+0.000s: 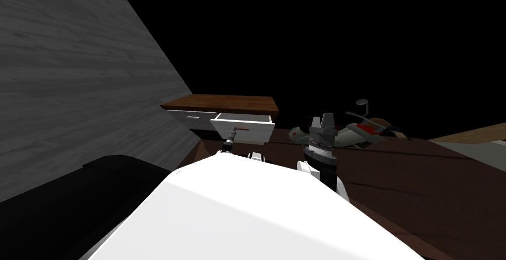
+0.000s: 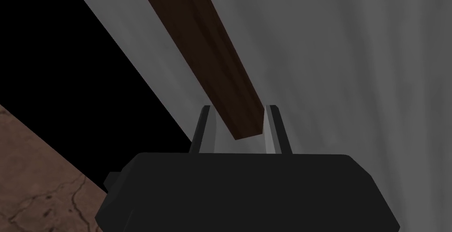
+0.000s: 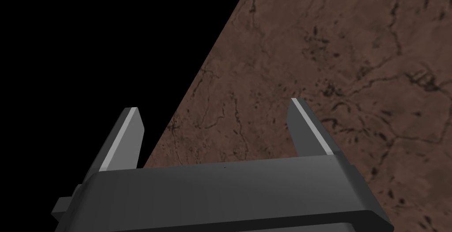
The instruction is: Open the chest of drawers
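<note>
Against the grey wood-grain wall (image 1: 74,74), the low chest of drawers with its brown wooden top and white fronts (image 1: 222,103) stands ahead of me and a little to my left. Its right-hand white drawer (image 1: 257,129) is pulled out well proud of the shut drawer beside it (image 1: 192,116); I see pale inner walls, but I cannot tell what lies inside. My left arm reaches forward and low, and my left gripper (image 1: 232,134) is clamped on the end of the drawer's straight dark brown bar handle (image 2: 207,53), one thin finger (image 2: 206,128) pressing each side. My right arm is bent up beside my chest, with my right gripper (image 1: 322,119) pointing forward, its fingers (image 3: 304,123) spread wide around nothing, above the mottled brown floor (image 3: 331,57). Beyond that gripper, a grey-green object with red marks (image 1: 365,129) lies on the floor.
</note>
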Tool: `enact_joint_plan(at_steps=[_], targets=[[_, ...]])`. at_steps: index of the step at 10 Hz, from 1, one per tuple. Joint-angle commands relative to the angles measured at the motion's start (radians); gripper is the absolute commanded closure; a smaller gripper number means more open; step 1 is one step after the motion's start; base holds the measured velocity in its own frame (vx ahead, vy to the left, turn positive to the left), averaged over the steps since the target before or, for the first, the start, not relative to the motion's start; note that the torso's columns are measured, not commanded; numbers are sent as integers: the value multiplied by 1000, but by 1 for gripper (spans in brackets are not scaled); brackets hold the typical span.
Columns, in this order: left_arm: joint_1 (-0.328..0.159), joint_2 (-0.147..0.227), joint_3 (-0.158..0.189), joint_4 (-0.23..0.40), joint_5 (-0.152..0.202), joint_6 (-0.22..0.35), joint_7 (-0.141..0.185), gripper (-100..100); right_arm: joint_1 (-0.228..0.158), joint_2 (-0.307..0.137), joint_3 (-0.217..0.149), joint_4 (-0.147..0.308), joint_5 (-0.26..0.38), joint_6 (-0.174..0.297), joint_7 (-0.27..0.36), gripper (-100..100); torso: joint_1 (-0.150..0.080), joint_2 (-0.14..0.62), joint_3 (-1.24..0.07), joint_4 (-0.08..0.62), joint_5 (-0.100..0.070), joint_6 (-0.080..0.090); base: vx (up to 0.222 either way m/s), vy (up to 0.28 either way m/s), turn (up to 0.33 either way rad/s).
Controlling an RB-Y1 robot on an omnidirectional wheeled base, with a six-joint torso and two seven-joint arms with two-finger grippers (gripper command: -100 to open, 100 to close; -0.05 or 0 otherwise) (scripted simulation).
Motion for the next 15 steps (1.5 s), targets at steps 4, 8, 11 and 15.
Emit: enact_joint_plan(at_steps=[4,8,11,15], targets=[[-7,14,-3,-79,0,99,16,-100,1,0,0,0,0,0,0,0,-1,-5,-4,3,-3,0,-66,-12,-10],[-25,32,-2,-159,1,198,33,-100,0,0,0,0,0,0,0,0,-1,0,-1,4,-3,0,-37,-10,-11],[-31,37,-1,-178,2,232,39,-100,0,0,0,0,0,0,0,0,-3,2,0,7,-5,0,-38,-12,-9],[-30,37,-1,-176,2,239,40,0,1,0,0,0,0,0,0,0,-2,0,-1,4,-3,0,0,0,0]])
